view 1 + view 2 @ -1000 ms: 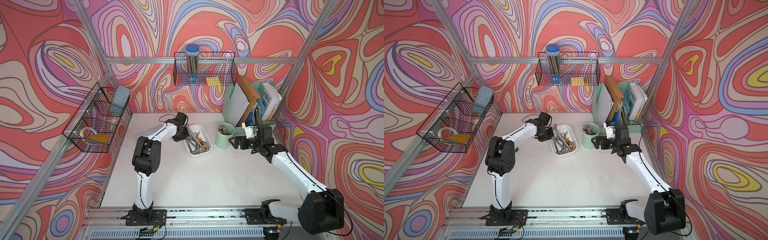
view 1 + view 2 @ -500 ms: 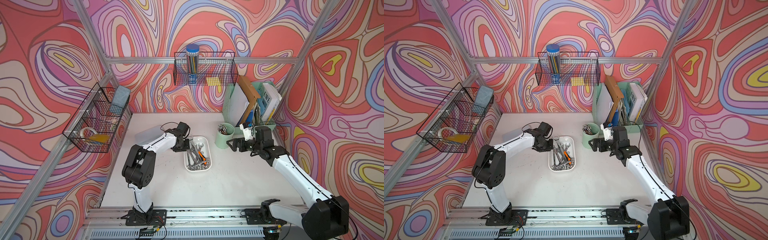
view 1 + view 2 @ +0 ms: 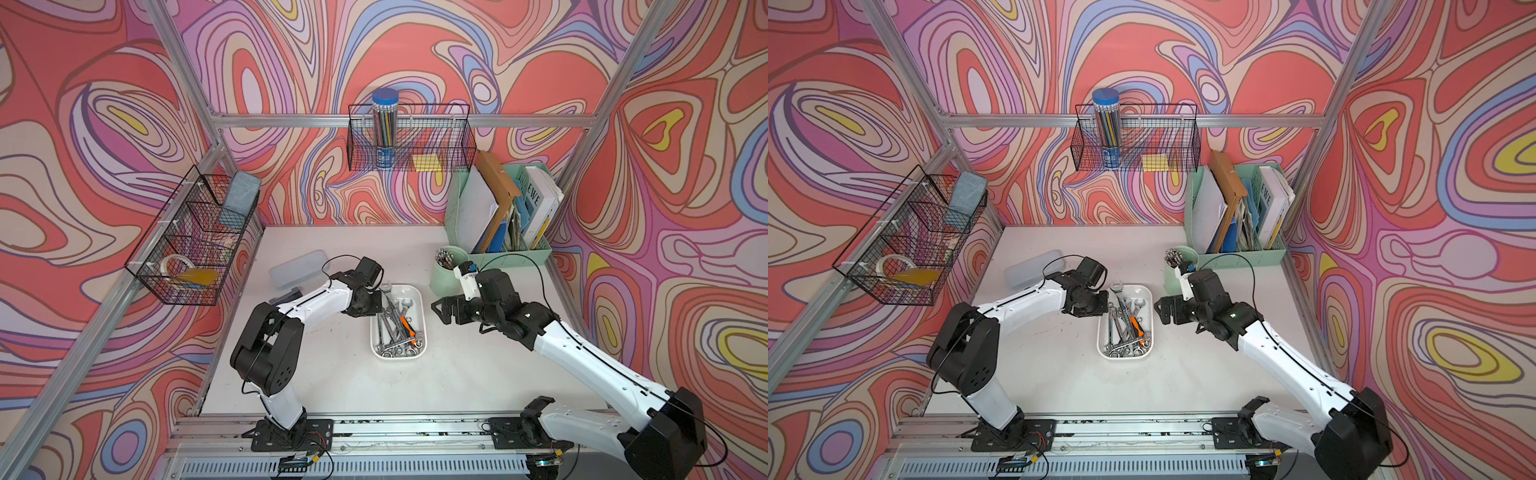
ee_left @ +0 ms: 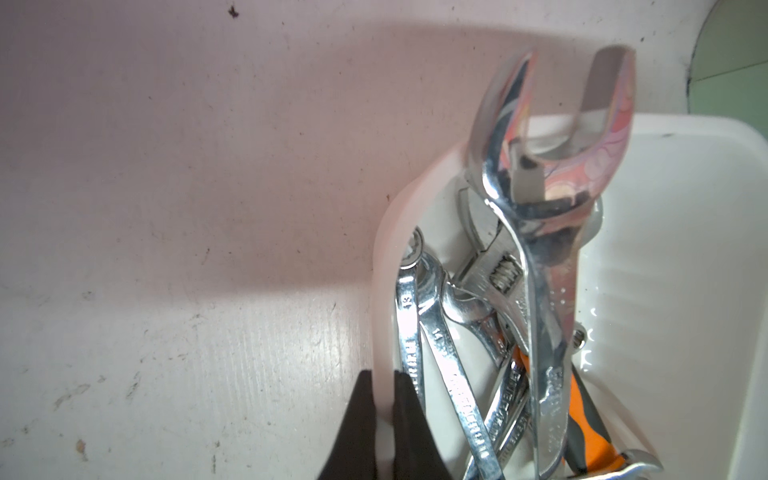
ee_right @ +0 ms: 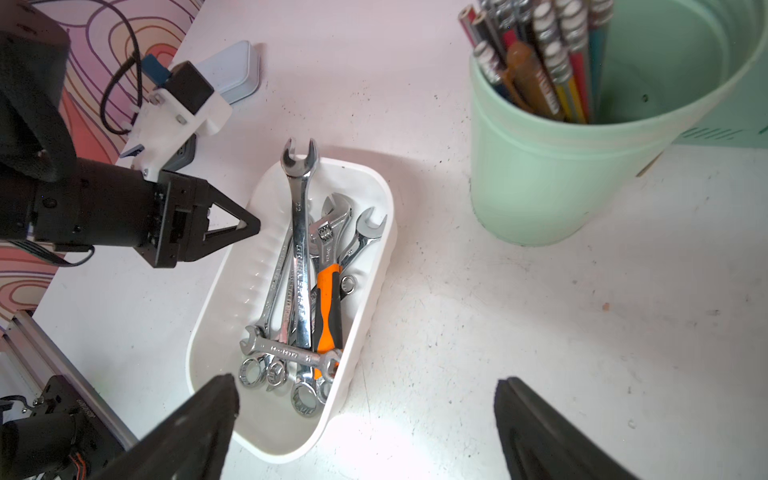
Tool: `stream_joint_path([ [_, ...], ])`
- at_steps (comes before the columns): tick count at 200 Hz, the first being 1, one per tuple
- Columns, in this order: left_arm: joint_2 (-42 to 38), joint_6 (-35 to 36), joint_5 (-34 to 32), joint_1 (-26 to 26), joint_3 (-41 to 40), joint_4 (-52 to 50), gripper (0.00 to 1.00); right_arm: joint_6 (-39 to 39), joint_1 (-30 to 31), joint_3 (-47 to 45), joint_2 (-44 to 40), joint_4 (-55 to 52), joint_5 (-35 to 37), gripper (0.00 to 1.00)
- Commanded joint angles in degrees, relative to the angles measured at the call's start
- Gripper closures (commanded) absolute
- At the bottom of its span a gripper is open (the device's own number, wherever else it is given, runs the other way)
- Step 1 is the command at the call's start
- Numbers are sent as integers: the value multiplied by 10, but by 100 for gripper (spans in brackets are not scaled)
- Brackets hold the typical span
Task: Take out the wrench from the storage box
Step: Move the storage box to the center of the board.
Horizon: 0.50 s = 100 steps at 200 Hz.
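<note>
Wrench (image 5: pixel 301 257) lay atop the pile in the box (image 5: pixel 243 286); left tool (image 5: pixel 249 230) pinched the box rim, likely to steady it; right tool (image 3: pixel 437 312) gaped beside it, ready to pick.

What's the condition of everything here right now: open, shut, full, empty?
storage box, upright, full of wrenches
longest wrench, inside, head poking over the rim
left gripper, shut on the storage box's wall
right gripper, open, empty
clear case, lid shut
green cup, upright, holding pens
</note>
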Motion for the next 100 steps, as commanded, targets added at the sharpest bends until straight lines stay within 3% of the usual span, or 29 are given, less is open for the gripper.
stream_joint_path([
  [1,-9,-2,27,-18,-26,-35,100,49,46,-1,19,-3,67,4],
  [49,-19,1,30,-23,-33,-35,99,70,119,26,81,15,108,7],
  [100,-40,18,13,-22,-1,-61,75,76,164,60,158,47,126,12],
])
